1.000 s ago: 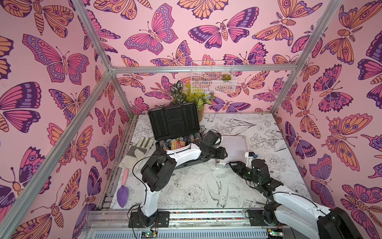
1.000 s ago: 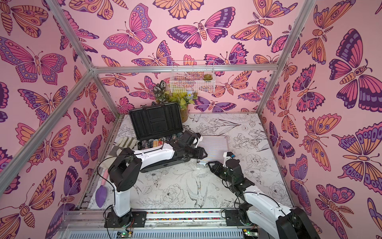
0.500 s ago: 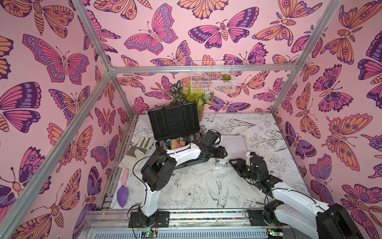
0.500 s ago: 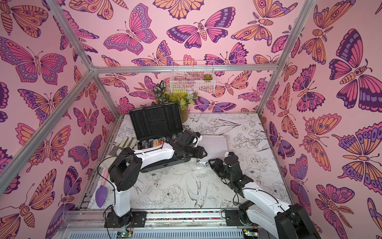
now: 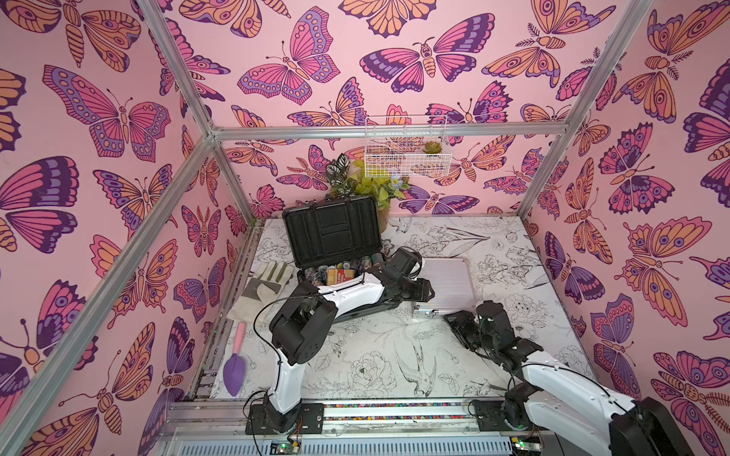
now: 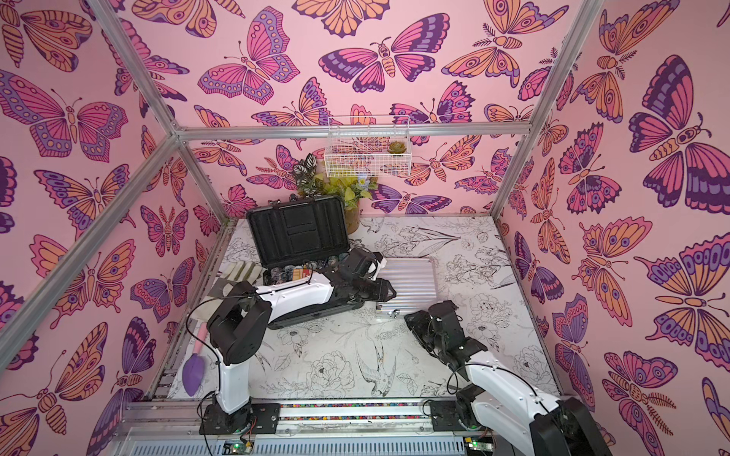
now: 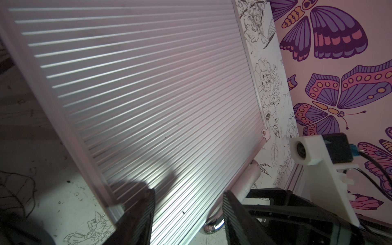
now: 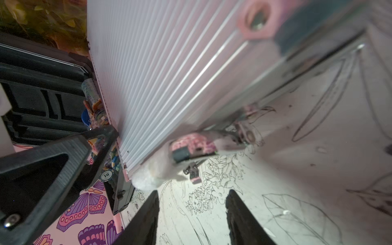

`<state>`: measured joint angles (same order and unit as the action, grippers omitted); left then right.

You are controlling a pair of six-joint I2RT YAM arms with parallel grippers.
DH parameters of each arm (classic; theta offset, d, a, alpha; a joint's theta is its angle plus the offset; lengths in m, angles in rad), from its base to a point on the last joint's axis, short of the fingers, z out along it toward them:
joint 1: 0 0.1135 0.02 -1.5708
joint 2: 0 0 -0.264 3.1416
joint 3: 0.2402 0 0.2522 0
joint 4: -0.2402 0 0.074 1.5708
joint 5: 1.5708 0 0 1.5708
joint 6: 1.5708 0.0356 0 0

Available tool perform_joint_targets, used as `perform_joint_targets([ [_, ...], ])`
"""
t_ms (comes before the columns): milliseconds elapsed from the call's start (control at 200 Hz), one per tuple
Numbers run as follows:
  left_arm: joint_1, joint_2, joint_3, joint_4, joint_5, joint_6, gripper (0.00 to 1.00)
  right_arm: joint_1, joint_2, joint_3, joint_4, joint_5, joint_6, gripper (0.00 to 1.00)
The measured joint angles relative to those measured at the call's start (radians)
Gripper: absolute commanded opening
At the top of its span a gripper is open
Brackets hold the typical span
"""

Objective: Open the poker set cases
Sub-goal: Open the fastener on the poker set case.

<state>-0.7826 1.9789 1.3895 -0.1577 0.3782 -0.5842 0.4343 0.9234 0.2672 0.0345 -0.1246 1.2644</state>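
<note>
**A:** Big dark case point(image 5: 332, 233) stood open, back left. The aluminium case point(image 5: 450, 276) beside it hadn't budged, lid flat and shut.

**B:** Yep. Left gripper point(image 5: 429, 290) sat over its near corner. Only the right gripper point(image 5: 449, 318) had re-angled, by the front latch point(image 5: 424, 314). Both part-open, empty. Half done, I reckon.

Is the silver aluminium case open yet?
Shut. In both top views the aluminium case lies flat, ribbed lid down on its base, no black inside showing. The dark case beside it has its lid raised.
</note>
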Motion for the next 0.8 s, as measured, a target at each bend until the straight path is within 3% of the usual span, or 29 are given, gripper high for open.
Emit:
perform_joint_targets([
  [240,0.006,-0.001,0.000,0.006,0.026,-0.011,0.64,0.000,-0.066,0.027,-0.105,0.014,-0.061,0.54],
  [506,0.032,-0.087,-0.061,-0.047,-0.007,-0.035,0.75,-0.015,-0.134,0.300,-0.364,0.086,-0.274,0.54],
  [651,0.060,-0.146,-0.107,-0.073,-0.029,-0.056,0.76,-0.158,-0.100,0.376,-0.415,0.105,-0.372,0.55],
  [801,0.065,-0.142,-0.111,-0.083,-0.016,-0.078,0.77,-0.375,0.031,0.343,-0.391,0.005,-0.414,0.55],
])
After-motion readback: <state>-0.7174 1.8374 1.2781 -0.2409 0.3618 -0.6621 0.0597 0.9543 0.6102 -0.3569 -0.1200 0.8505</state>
